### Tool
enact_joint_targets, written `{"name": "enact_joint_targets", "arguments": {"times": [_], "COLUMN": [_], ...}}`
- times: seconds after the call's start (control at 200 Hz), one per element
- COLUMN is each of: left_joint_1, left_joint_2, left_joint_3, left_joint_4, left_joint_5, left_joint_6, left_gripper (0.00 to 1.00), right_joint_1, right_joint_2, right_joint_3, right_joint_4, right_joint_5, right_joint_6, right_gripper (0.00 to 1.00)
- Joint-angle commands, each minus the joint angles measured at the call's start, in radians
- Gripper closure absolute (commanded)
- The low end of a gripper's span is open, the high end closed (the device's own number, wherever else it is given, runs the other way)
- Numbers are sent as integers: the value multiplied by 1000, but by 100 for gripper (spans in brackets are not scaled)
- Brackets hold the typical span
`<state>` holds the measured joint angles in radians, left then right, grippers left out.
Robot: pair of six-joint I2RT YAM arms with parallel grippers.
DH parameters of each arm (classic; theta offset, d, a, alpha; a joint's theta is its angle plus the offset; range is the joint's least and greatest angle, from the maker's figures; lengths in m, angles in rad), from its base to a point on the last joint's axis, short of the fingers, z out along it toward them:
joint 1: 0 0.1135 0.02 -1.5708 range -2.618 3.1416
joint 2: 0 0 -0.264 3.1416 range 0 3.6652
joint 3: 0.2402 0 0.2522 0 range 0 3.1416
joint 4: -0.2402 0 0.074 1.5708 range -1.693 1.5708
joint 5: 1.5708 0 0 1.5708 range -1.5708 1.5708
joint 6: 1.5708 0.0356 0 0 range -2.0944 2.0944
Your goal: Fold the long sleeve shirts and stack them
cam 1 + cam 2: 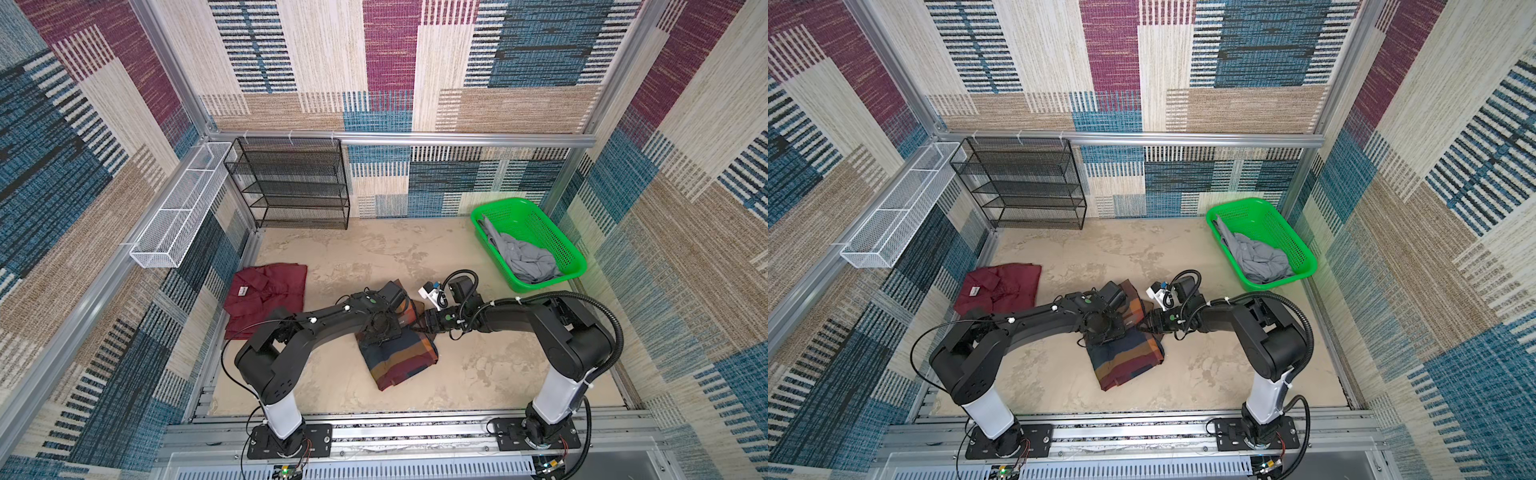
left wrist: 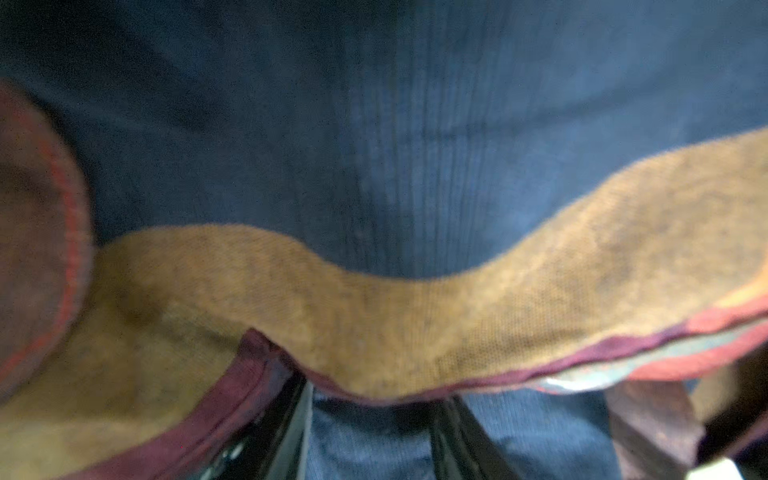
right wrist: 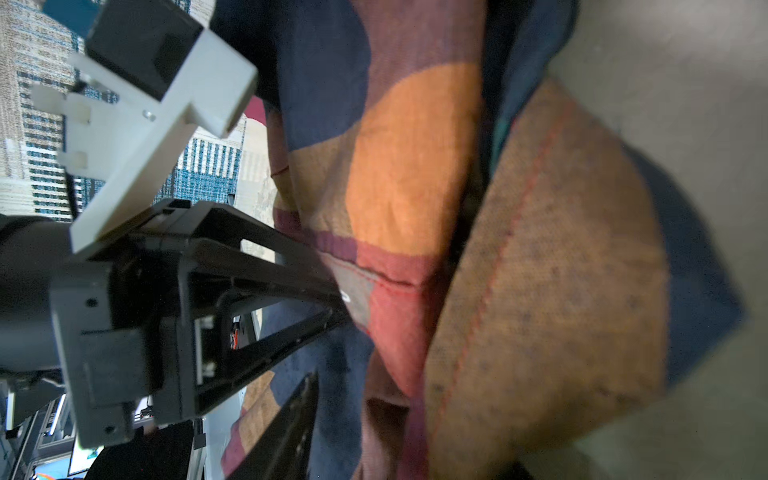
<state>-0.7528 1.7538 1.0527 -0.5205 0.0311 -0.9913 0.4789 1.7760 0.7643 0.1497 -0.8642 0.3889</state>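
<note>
Evidently left pincer [image 3: 343,301] is part open at plaid shirt [image 1: 399,357]

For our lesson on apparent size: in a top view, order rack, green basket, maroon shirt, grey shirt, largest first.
1. Rack.
2. Green basket and maroon shirt look alike; the left arm hides part of the shirt.
3. Grey shirt.
</note>
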Motion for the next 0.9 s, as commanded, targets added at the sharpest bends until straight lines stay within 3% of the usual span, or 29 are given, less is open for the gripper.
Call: {"name": "enact_joint_targets", "arguments": {"times": [0.0,0.316,0.381,0.586,0.896], "left_joint_1": [0,0,1,30,109], "left_joint_2": [27,0,-8,-136,-508], "left_joint_3": [-19,-14,-13,48,210], "left_joint_4": [16,-12,-16,-82,-259], "left_joint_5": [36,9,10,1,-47], "left_joint_6": [5,26,31,100,247], "left_gripper": [51,51,51,50,44], "right_joint_1": [8,9,9,7,-13], "right_joint_2": [-3,23,18,-65,-315], "right_joint_3": [8,13,12,14,50], "right_joint_4": [58,31,37,-79,-397], "right_joint_5": [-47,16,22,187,431], "right_joint_6": [21,35,43,62,15], "right_gripper": [54,85,100,100,100]}}
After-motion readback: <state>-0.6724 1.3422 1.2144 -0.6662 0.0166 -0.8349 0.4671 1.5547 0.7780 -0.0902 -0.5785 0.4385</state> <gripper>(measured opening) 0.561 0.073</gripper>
